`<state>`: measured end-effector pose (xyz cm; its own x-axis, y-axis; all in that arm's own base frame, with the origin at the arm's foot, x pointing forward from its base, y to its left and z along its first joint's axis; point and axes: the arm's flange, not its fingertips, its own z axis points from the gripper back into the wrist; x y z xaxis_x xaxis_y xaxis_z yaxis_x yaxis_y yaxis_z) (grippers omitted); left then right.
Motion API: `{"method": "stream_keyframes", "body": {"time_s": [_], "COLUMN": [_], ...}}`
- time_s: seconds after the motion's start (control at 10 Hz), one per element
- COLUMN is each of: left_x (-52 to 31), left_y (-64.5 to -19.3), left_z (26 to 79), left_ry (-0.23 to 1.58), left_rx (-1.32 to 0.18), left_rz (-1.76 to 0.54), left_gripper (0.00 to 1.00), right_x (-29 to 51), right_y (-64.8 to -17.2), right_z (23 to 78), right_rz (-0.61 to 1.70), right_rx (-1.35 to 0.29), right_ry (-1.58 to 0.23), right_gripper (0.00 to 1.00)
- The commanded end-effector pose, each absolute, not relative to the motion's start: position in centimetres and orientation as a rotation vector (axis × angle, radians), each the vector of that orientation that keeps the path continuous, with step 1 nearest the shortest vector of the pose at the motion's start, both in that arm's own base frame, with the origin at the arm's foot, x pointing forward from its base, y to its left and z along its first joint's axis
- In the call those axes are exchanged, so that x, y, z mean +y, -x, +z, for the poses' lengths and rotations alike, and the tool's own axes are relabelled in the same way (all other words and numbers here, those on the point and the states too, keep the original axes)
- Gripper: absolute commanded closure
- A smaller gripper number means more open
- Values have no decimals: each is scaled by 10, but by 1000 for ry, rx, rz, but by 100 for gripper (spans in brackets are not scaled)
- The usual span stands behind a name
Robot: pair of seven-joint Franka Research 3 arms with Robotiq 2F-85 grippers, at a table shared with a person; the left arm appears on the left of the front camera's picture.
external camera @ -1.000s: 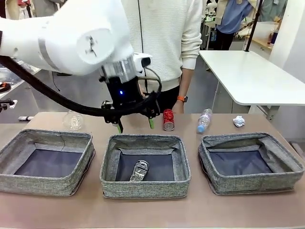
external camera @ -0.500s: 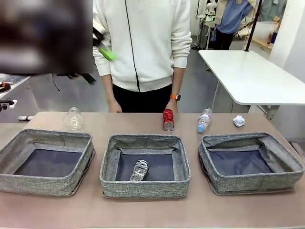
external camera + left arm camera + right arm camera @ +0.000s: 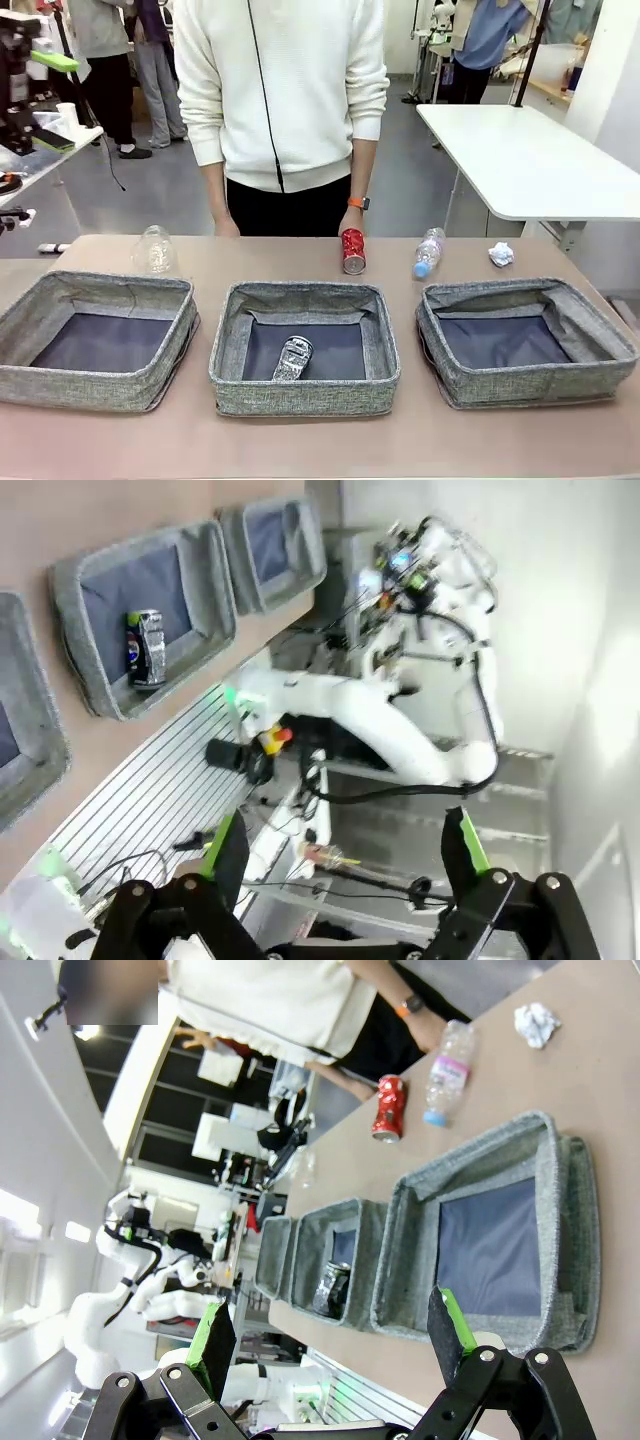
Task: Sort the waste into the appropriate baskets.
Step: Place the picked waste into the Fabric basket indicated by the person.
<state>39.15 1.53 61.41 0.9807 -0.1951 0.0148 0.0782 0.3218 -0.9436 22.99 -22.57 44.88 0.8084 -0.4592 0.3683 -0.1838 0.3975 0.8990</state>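
Crushed can (image 3: 292,357): we saw it lying in the middle basket (image 3: 300,392), probably sorted there as metal.
Left fingers (image 3: 228,850): were wide open, empty.
Right fingers (image 3: 212,1335): were wide open, empty.

Three baskets (image 3: 90,385) (image 3: 300,392) (image 3: 530,385), perhaps five waste pieces (image 3: 292,358) (image 3: 353,250) (image 3: 428,253) (image 3: 501,254) (image 3: 153,250)

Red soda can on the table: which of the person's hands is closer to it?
The left hand, wearing the orange watch, hangs just behind the red soda can. The right hand is much farther off, toward the robot's left.
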Motion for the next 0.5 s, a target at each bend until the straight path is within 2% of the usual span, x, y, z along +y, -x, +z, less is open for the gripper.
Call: {"method": "stream_keyframes", "body": {"time_s": [0.0,0.2,0.4], "left_x": [37,57,87], "left_y": [-380,-376,-361], "left_z": [601,577,550], "left_ry": [1351,1424,1397], "left_rx": [37,30,82], "left_rz": [-154,-146,-147], "left_gripper": [0,0,0], "right_x": [-226,-226,-226], "right_y": [-232,-232,-232], "right_z": [450,450,450], "right_rz": [-172,-172,-172], "right_rx": [-670,-670,-670], "right_ry": [-1178,-1178,-1178], "right_gripper": [0,0,0]}}
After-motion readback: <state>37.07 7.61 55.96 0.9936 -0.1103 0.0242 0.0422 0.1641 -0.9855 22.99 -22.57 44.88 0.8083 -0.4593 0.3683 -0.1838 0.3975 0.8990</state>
